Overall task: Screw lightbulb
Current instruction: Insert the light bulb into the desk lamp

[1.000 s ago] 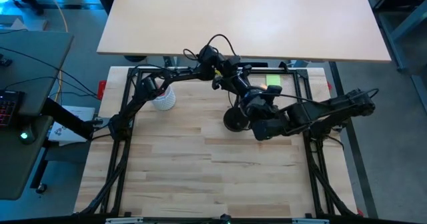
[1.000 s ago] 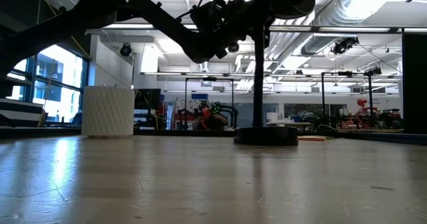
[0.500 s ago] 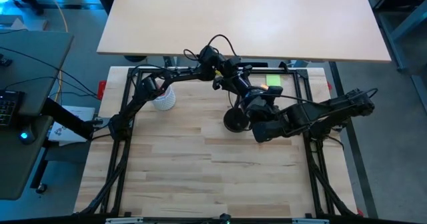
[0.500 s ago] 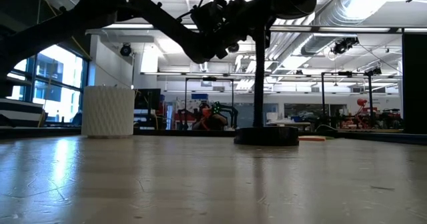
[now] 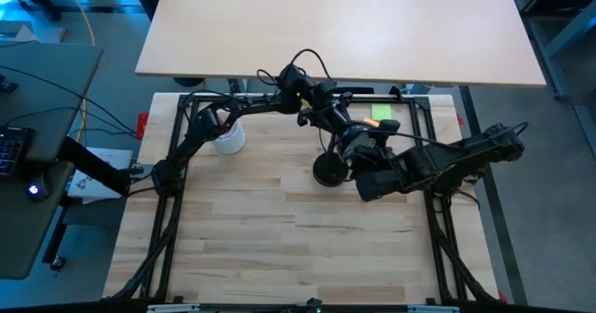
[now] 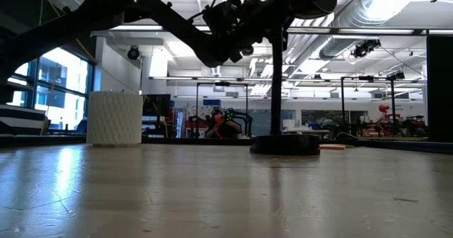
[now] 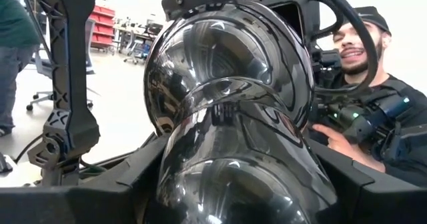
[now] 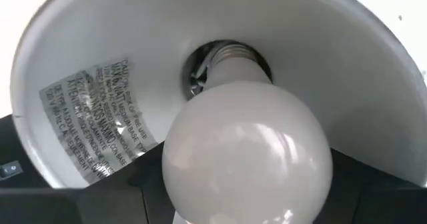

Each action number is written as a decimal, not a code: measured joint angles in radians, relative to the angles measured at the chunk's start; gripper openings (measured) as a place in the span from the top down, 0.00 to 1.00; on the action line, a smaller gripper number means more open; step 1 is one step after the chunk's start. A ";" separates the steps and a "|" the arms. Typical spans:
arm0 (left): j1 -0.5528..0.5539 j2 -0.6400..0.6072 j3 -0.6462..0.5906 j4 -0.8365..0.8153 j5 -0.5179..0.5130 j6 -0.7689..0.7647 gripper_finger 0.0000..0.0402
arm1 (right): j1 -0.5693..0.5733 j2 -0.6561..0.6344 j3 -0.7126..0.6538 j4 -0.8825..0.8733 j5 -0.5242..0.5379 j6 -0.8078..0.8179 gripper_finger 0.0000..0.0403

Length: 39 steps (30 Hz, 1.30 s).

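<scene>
A black desk lamp stands on its round base (image 5: 326, 170) (image 6: 284, 144) at mid-table, with its pole (image 6: 277, 75) upright. My left gripper (image 5: 337, 125) reaches in from the far left and is shut on the shiny black lamp head (image 7: 227, 84). My right gripper (image 5: 365, 164) comes from the right, shut on the white frosted lightbulb (image 8: 247, 151). The bulb's silvery screw base (image 8: 230, 54) sits at the mouth of the socket, inside the shade's white interior (image 8: 100, 64). My left gripper has the rounded outside of the lamp head (image 7: 200, 177) between its two fingers (image 7: 120, 184), one on each side. It comes in about level, and the lamp's base stays on the table. My right gripper holds the bulb's round glass (image 8: 200, 191) between its two fingers (image 8: 67, 204), from the end opposite the screw base. The pads are hidden by the bulb. The bulb is clear of the table, its screw end pointing into the shade.
A white textured cup (image 5: 230, 138) (image 6: 115, 117) stands at the far left of the table. A green and orange item (image 5: 380, 115) lies by the far edge. People show beyond the table (image 7: 360, 44). The near half of the table (image 5: 298, 248) is bare wood.
</scene>
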 joint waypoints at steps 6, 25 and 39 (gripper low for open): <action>-0.004 0.000 0.000 0.000 -0.003 0.000 0.36 | -0.048 -0.003 -0.003 -0.002 -0.105 0.021 0.39; -0.007 0.001 -0.001 0.003 -0.023 0.000 0.35 | -0.094 -0.003 -0.006 0.041 -0.070 0.005 0.39; -0.010 0.003 -0.003 0.082 -0.024 -0.015 0.34 | -0.128 -0.005 -0.005 0.120 -0.185 0.124 0.39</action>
